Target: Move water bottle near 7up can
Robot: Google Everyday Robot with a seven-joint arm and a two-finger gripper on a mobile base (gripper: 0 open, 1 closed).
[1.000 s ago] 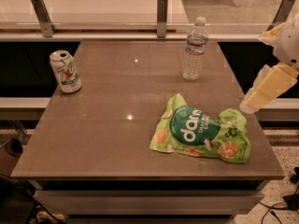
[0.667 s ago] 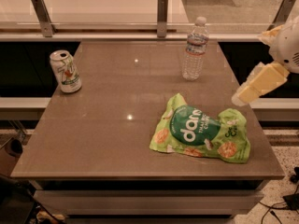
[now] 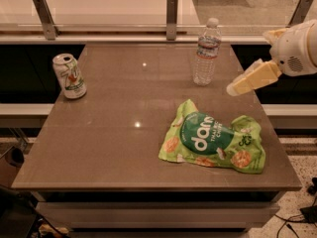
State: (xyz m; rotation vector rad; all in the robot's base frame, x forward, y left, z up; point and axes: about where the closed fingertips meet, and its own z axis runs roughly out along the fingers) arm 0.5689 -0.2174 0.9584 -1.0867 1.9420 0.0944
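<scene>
The water bottle (image 3: 206,52) stands upright at the back right of the brown table (image 3: 114,133); it is clear and ribbed, with a white cap and a blue-and-red label. The 7up can (image 3: 69,76) stands upright near the table's far left edge, well apart from the bottle. My gripper (image 3: 236,87) reaches in from the right, its cream tip well above the table's right side, a short way right of the bottle and not touching it. It holds nothing.
A green snack bag (image 3: 214,144) lies flat on the right front part of the table, below the gripper. A glass railing with metal posts (image 3: 171,17) runs behind the table. The floor continues past the table's right edge.
The gripper has moved to the left, from beside the snack bag toward the water bottle. The bottle, can and bag have not moved.
</scene>
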